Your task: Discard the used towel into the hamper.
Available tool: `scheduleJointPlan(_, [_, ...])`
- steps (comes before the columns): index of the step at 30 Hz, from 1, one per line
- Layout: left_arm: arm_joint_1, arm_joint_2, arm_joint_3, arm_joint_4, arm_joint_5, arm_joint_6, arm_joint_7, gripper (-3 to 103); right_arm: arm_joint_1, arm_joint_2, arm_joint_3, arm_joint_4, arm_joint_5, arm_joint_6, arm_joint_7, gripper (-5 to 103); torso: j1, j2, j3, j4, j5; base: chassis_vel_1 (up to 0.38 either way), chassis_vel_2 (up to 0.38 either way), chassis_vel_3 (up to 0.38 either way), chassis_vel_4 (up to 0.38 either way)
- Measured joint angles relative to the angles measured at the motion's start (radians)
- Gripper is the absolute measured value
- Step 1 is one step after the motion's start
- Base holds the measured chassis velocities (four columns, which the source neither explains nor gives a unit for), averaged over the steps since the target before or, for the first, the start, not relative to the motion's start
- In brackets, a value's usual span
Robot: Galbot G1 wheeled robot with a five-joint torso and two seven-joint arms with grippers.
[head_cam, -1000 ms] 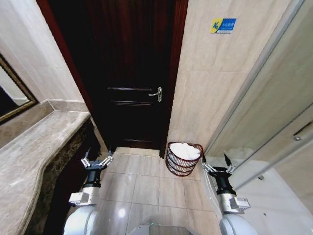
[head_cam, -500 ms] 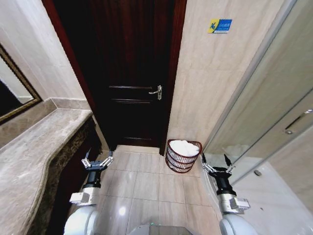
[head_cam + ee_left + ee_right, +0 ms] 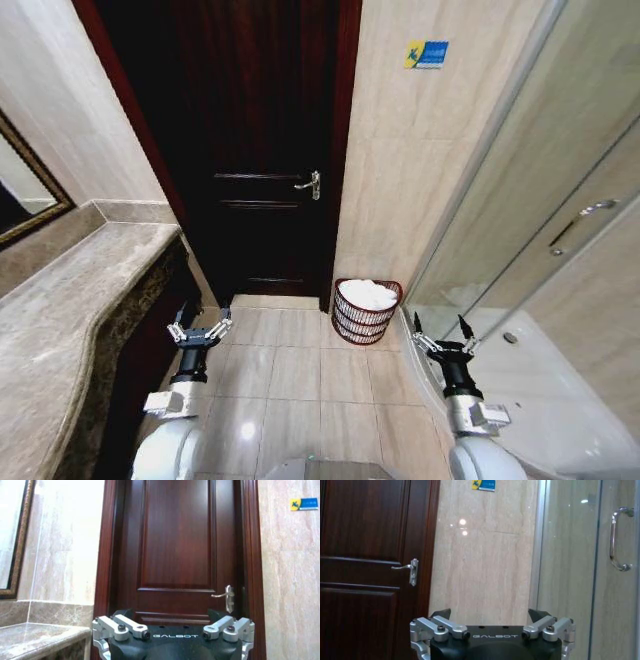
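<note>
The hamper (image 3: 364, 313), a dark reddish-brown wire basket, stands on the floor against the wall right of the door. A white towel (image 3: 367, 294) lies bunched inside it, up to the rim. My left gripper (image 3: 199, 327) hangs open and empty low on the left, well short of the hamper. On the other side, my right gripper (image 3: 439, 334) is open and empty too, a little right of the hamper and nearer to me. The wrist views show each gripper's open fingers (image 3: 122, 624) (image 3: 442, 624) with nothing between them.
A dark wooden door (image 3: 255, 150) with a metal handle (image 3: 309, 185) is shut straight ahead. A marble counter (image 3: 70, 310) runs along the left under a framed mirror (image 3: 25, 200). A glass shower door (image 3: 540, 220) with a handle (image 3: 618, 536) is on the right. Tiled floor (image 3: 300, 370) lies between.
The whole head view has swung rightward: the door, hamper and wall sign have slid left in the picture and more of the shower shows. Both arms hold the same pose.
</note>
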Motion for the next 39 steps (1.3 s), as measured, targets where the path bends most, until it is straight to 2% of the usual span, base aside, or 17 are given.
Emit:
scheduleJointPlan(28, [-0.015, 0.001, 0.004, 0.024, 0.0, 0.038, -0.003, 100, 0.023, -0.002, -0.011, -0.03, -0.007, -0.01, -0.002, 100, 0.0, 0.0, 0.0, -0.0001, -0.0001, 0.05, -0.044, -0.044, 0.048])
scheduleJointPlan(39, [-0.032, 0.002, 0.007, 0.053, 0.0, 0.029, -0.002, 100, 0.047, -0.005, -0.022, -0.038, -0.018, -0.027, -0.003, 100, 0.0, 0.0, 0.0, -0.0001, 0.0, 0.054, -0.048, -0.045, 0.052])
